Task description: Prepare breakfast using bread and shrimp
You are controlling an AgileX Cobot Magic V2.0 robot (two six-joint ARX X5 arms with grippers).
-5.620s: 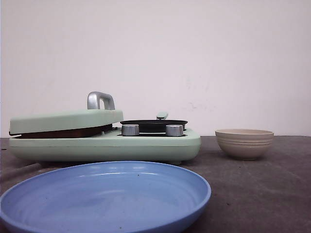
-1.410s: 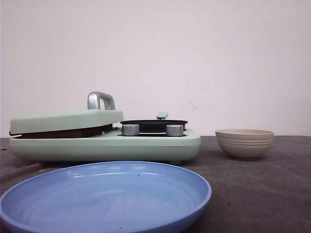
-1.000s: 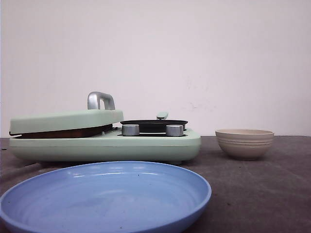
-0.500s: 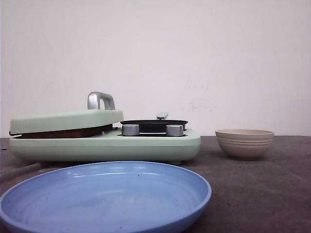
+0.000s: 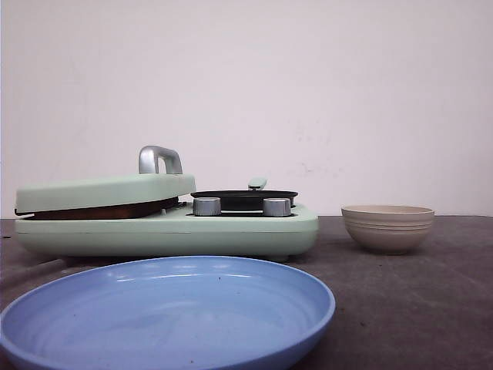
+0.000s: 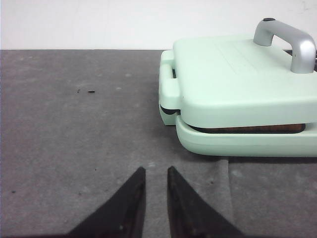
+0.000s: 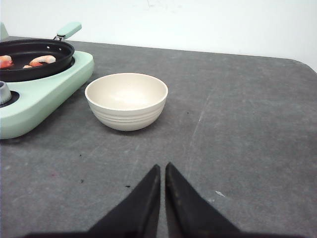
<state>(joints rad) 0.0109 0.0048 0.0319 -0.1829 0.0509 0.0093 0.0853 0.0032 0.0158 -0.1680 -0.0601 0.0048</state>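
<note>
Bread: not directly visible rn. Only a brown strip (image 6: pixel 247 128) shows in the slot of the shut sandwich press (image 6: pixel 237 84), prob the crust edge but can't tell for sure. It sits ahead of the left gripper (image 6: pixel 154 186) and off to one side, well apart from the fingertips.

Handling guess: thick white slices = light, soft, squashes easy, tears if pinched hard. If toasted, a bit stiffer and hot. I'd take it by the crust edge w/ a gentle squeeze, not the middle.

First tho: lid's down, so the silver handle (image 6: pixel 290 42) on top is the grab point. Rigid metal loop, should hold fine.

Shrimp: couple of pink pcs (image 7: pixel 42 60) in the black pan (image 7: pixel 34 57) on the burner side, ahead of the right gripper (image 7: pixel 162 181), far off to its side. Small, prob slippery.

Left arm pose: low over the grey table (image 6: pixel 74 124), pointing fwd, jaws nearly together w/ a narrow gap, holding nothing.

Right arm pose: same deal, low and level, jaws almost touching, nothing in them. Beige bowl (image 7: pixel 126 100) sits ahead of it, near, looks to have nothing in it.

Blue plate (image 5: pixel 166 316): front cam only, closest to the robot, bare, neither gripper shows in that view.
</note>
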